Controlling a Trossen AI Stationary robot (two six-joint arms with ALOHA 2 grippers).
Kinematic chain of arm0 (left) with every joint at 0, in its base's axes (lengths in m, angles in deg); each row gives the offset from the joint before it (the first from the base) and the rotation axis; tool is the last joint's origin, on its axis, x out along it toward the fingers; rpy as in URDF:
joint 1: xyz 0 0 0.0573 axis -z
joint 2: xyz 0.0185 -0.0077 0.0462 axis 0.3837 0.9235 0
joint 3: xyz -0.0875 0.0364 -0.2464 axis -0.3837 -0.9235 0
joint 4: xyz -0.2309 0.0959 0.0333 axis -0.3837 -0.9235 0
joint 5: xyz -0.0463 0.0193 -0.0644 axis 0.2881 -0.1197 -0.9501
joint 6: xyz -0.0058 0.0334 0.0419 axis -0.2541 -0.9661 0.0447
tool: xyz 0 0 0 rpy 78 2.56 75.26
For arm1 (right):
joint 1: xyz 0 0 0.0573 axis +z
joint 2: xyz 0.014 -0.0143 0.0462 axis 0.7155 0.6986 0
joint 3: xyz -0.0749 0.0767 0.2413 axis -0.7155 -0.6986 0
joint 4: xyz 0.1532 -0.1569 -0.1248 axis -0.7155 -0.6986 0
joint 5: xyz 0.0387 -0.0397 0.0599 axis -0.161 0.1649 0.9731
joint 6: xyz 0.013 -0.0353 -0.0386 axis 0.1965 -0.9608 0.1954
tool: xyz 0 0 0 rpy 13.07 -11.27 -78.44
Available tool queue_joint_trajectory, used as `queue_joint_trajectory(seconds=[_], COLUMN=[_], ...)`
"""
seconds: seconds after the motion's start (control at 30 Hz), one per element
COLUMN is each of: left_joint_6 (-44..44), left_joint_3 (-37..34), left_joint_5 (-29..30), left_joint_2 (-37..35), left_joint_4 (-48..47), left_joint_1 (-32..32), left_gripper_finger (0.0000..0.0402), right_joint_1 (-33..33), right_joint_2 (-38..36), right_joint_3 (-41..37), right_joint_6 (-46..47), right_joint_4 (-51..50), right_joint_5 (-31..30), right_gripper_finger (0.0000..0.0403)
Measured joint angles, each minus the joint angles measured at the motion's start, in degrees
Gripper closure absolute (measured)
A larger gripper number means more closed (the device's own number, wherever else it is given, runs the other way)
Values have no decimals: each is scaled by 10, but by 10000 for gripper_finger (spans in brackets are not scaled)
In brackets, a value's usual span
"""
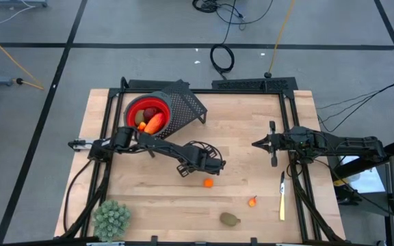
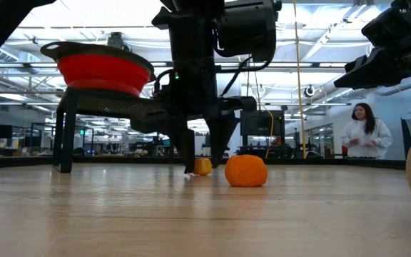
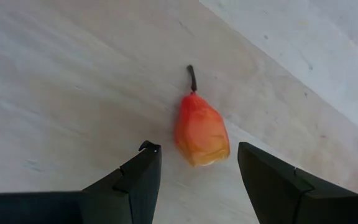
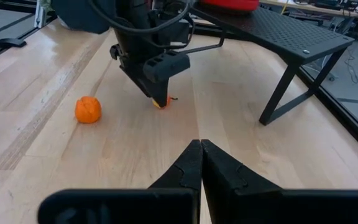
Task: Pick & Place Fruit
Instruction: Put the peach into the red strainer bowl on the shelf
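- Left end effector (image 3: 197,171) is down near the middle of the desk (image 1: 252,116), jaws apart, straddling a small red-orange fruit (image 3: 200,129) with a dark stem; neither finger touches it.
- That fruit lies flat on the wood, gripped by nothing.
- An orange (image 1: 208,182) sits just beside the left end effector, toward the front edge.
- Another small piece (image 1: 253,201) and a brownish-green oval (image 1: 230,219) lie near the front edge.
- Red bowl (image 1: 149,109) on the black stand (image 1: 187,102), back left, has fruit in it.
- Right end effector (image 4: 201,148) hangs over the right side, jaws pressed together, empty.
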Motion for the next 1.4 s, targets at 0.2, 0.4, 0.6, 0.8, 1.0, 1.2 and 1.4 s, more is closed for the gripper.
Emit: queue_joint_trajectory(seconds=[0.2,0.4,0.6,0.8,1.0,1.2,1.4], left_joint_6=[0,-1,-1,-19,-27,-32,-22], left_joint_3=[0,0,0,0,0,0,0], left_joint_5=[5,1,-2,-6,-6,-6,-6], left_joint_2=[0,0,0,0,0,0,0], left_joint_4=[-6,-11,-11,-12,-11,-11,-11], left_joint_1=[-1,-3,-4,-10,-11,-10,-6], left_gripper_finger=[190,190,190,192,237,274,277], right_joint_1=[0,0,0,0,0,0,0], right_joint_2=[0,0,0,0,0,0,0], right_joint_3=[0,0,0,0,0,0,0], right_joint_6=[0,0,0,0,0,0,0], right_joint_4=[-1,-1,-1,-1,-1,-1,-1], right_joint_5=[0,0,0,0,0,0,0], right_gripper_finger=[403,403,403,403,403,403,403])
